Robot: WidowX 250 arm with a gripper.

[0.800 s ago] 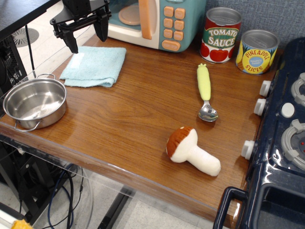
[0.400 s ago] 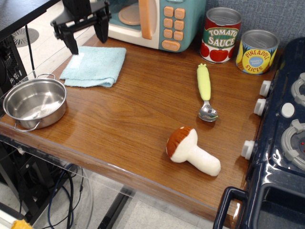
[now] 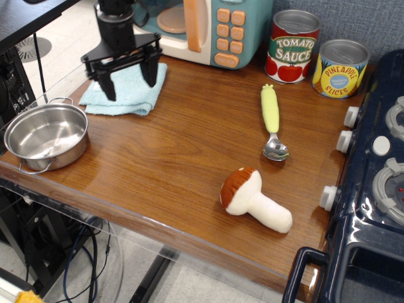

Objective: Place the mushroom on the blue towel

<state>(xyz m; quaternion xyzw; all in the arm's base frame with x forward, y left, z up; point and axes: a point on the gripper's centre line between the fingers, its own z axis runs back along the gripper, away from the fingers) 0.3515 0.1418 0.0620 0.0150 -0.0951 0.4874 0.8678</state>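
The mushroom (image 3: pixel 254 201) lies on its side on the wooden counter at the front right, brown cap to the left, cream stem pointing right. The blue towel (image 3: pixel 129 95) lies folded at the back left, partly hidden behind my gripper. My gripper (image 3: pixel 130 82) hangs over the towel, far from the mushroom. Its two black fingers (image 3: pixel 108 84) are spread apart and hold nothing.
A steel bowl (image 3: pixel 45 136) stands at the front left corner. A spoon with a yellow-green handle (image 3: pixel 272 118) lies right of centre. A toy microwave (image 3: pixel 202 28) and two cans (image 3: pixel 291 45) line the back. A toy stove (image 3: pixel 372 183) borders the right side.
My gripper has moved right and toward the front, from the towel's back left corner to over the towel's middle. It stays open. The mushroom has not moved.
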